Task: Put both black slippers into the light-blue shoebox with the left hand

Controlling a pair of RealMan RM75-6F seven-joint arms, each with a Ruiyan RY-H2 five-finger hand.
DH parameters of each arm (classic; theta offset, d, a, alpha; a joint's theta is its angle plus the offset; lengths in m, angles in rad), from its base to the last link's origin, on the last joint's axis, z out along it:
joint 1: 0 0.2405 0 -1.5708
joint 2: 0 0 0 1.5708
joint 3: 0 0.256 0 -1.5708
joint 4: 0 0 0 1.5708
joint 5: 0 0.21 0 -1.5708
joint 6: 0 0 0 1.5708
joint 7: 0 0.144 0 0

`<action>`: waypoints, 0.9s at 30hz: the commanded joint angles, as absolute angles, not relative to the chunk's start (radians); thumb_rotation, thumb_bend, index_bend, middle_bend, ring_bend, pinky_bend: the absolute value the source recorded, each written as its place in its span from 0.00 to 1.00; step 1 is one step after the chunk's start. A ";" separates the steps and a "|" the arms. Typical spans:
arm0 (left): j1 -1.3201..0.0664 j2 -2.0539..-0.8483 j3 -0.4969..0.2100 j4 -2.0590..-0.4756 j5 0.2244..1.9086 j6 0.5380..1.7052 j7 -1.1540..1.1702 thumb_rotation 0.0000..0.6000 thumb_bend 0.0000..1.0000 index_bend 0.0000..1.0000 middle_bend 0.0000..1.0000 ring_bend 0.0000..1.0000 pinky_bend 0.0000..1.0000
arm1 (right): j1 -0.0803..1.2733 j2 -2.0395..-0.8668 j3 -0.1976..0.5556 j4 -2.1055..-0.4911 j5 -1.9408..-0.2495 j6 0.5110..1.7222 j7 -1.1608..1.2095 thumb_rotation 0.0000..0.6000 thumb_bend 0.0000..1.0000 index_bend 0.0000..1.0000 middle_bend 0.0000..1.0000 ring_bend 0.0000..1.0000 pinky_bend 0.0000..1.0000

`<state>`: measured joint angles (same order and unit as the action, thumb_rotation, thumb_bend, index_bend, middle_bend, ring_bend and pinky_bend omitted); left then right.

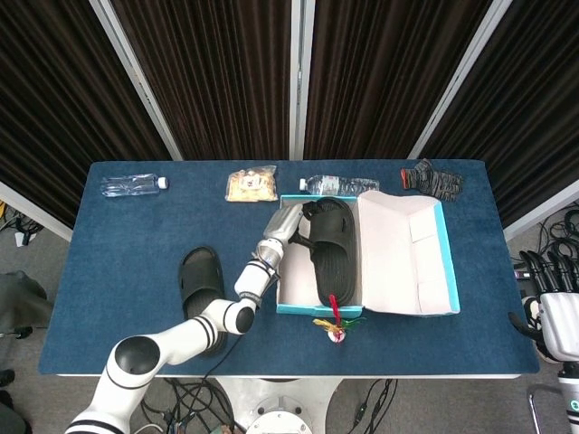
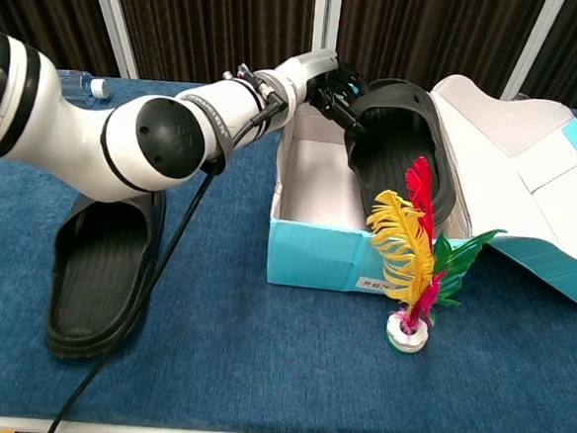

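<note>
the first slipper [image 1: 331,249] is going into the shoebox [image 1: 425,298] at frame centre, the left hand [image 2: 335,89] gripping its strap end with fingers closed around it. it seems nearly seated, so letting go looks next. the second slipper [image 2: 102,258] lies on the table at lower left, the box otherwise bare. the right hand [image 1: 552,298] idles at the right edge, apparently holding nothing.

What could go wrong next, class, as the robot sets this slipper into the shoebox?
1. The slipper in the left hand lies tilted inside the shoebox; let go now, it might settle across the floor and crowd out the second slipper.
2. The forearm hangs low over the box's left wall; pulling back could nudge the box toward the feather shuttlecock standing at its front.
</note>
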<state>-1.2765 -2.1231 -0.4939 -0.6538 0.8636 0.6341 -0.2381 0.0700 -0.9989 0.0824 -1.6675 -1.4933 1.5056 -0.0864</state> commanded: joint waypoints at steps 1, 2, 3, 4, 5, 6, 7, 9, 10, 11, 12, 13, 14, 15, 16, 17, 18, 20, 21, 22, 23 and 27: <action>-1.284 -2.139 -0.491 -0.630 0.864 0.628 -0.200 1.00 0.04 0.41 0.46 0.19 0.22 | 0.068 -0.998 0.082 -1.668 -1.494 1.508 -0.086 1.00 0.06 0.00 0.10 0.00 0.04; -1.286 -2.142 -0.490 -0.625 0.863 0.625 -0.185 1.00 0.04 0.40 0.45 0.18 0.22 | 0.067 -0.998 0.081 -1.668 -1.494 1.509 -0.085 1.00 0.06 0.00 0.10 0.00 0.04; -1.287 -2.144 -0.489 -0.622 0.862 0.623 -0.174 1.00 0.04 0.38 0.44 0.17 0.21 | 0.067 -0.998 0.081 -1.668 -1.494 1.509 -0.085 1.00 0.06 0.00 0.10 0.00 0.04; -1.288 -2.145 -0.488 -0.619 0.862 0.620 -0.162 1.00 0.04 0.36 0.42 0.16 0.21 | 0.067 -0.998 0.081 -1.668 -1.493 1.509 -0.085 1.00 0.06 0.00 0.10 0.00 0.04; -1.290 -2.146 -0.488 -0.617 0.862 0.618 -0.152 1.00 0.04 0.34 0.41 0.15 0.21 | 0.067 -0.998 0.081 -1.668 -1.493 1.508 -0.085 1.00 0.06 0.00 0.10 0.00 0.04; -1.291 -2.146 -0.487 -0.615 0.861 0.615 -0.138 1.00 0.04 0.32 0.40 0.14 0.20 | 0.067 -0.998 0.082 -1.668 -1.494 1.508 -0.085 1.00 0.06 0.00 0.10 0.00 0.04; -1.292 -2.147 -0.487 -0.615 0.861 0.614 -0.129 1.00 0.04 0.28 0.38 0.13 0.20 | 0.067 -0.998 0.081 -1.668 -1.494 1.508 -0.085 1.00 0.06 0.00 0.10 0.00 0.04; -1.294 -2.147 -0.488 -0.614 0.863 0.614 -0.113 1.00 0.04 0.22 0.31 0.09 0.20 | 0.067 -0.997 0.082 -1.668 -1.495 1.509 -0.085 1.00 0.06 0.00 0.10 0.00 0.04; -1.294 -2.148 -0.489 -0.614 0.865 0.618 -0.108 1.00 0.04 0.19 0.27 0.06 0.20 | 0.067 -0.997 0.082 -1.668 -1.495 1.509 -0.084 1.00 0.06 0.00 0.10 0.00 0.04; -1.293 -2.150 -0.489 -0.614 0.868 0.624 -0.104 1.00 0.04 0.16 0.23 0.04 0.20 | 0.067 -0.997 0.082 -1.668 -1.495 1.509 -0.084 1.00 0.06 0.00 0.10 0.00 0.04; -1.293 -2.152 -0.487 -0.613 0.874 0.630 -0.097 1.00 0.04 0.15 0.20 0.03 0.19 | 0.067 -0.997 0.082 -1.669 -1.495 1.509 -0.083 1.00 0.06 0.00 0.10 0.00 0.04; -1.292 -2.153 -0.483 -0.611 0.879 0.630 -0.089 1.00 0.04 0.14 0.19 0.02 0.19 | 0.067 -0.996 0.082 -1.669 -1.495 1.509 -0.083 1.00 0.06 0.00 0.10 0.00 0.04; -1.292 -2.152 -0.479 -0.610 0.882 0.626 -0.080 1.00 0.04 0.13 0.18 0.02 0.19 | 0.067 -0.996 0.082 -1.669 -1.495 1.509 -0.082 1.00 0.06 0.00 0.10 0.00 0.04; -1.292 -2.152 -0.475 -0.609 0.884 0.620 -0.068 1.00 0.04 0.12 0.17 0.01 0.18 | 0.067 -0.996 0.082 -1.669 -1.496 1.509 -0.081 1.00 0.06 0.00 0.10 0.00 0.04; -1.291 -2.153 -0.472 -0.607 0.885 0.620 -0.059 1.00 0.04 0.12 0.16 0.01 0.18 | 0.067 -0.996 0.082 -1.669 -1.496 1.509 -0.080 1.00 0.06 0.00 0.10 0.00 0.04; -1.291 -2.155 -0.470 -0.605 0.887 0.622 -0.050 1.00 0.04 0.12 0.16 0.01 0.18 | 0.067 -0.996 0.081 -1.669 -1.497 1.509 -0.080 1.00 0.06 0.00 0.10 0.00 0.04; -1.292 -2.157 -0.468 -0.601 0.888 0.622 -0.039 1.00 0.04 0.12 0.15 0.01 0.18 | 0.066 -0.996 0.081 -1.668 -1.497 1.510 -0.078 1.00 0.06 0.00 0.10 0.00 0.04; -1.292 -2.162 -0.466 -0.594 0.889 0.618 -0.024 1.00 0.04 0.12 0.15 0.01 0.18 | 0.065 -0.995 0.081 -1.668 -1.496 1.510 -0.077 1.00 0.06 0.00 0.10 0.00 0.04; -1.293 -2.165 -0.464 -0.588 0.890 0.618 -0.012 1.00 0.04 0.12 0.15 0.01 0.18 | 0.064 -0.995 0.080 -1.668 -1.496 1.511 -0.077 1.00 0.06 0.00 0.10 0.00 0.04; -1.294 -2.168 -0.462 -0.583 0.891 0.618 -0.003 1.00 0.04 0.12 0.15 0.01 0.18 | 0.064 -0.995 0.081 -1.668 -1.496 1.512 -0.077 1.00 0.06 0.00 0.10 0.00 0.04; -1.295 -2.171 -0.459 -0.579 0.892 0.617 0.007 1.00 0.04 0.12 0.15 0.01 0.18 | 0.063 -0.994 0.081 -1.668 -1.497 1.512 -0.076 1.00 0.06 0.00 0.10 0.00 0.04; -1.297 -2.183 -0.454 -0.565 0.894 0.616 0.047 1.00 0.04 0.12 0.15 0.01 0.18 | 0.062 -0.994 0.080 -1.668 -1.498 1.515 -0.075 1.00 0.06 0.00 0.10 0.00 0.04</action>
<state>-1.2959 -2.1772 -0.4572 -0.5711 0.8927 0.6170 0.0344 0.0619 -0.9938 0.0802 -1.6677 -1.4982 1.5147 -0.0749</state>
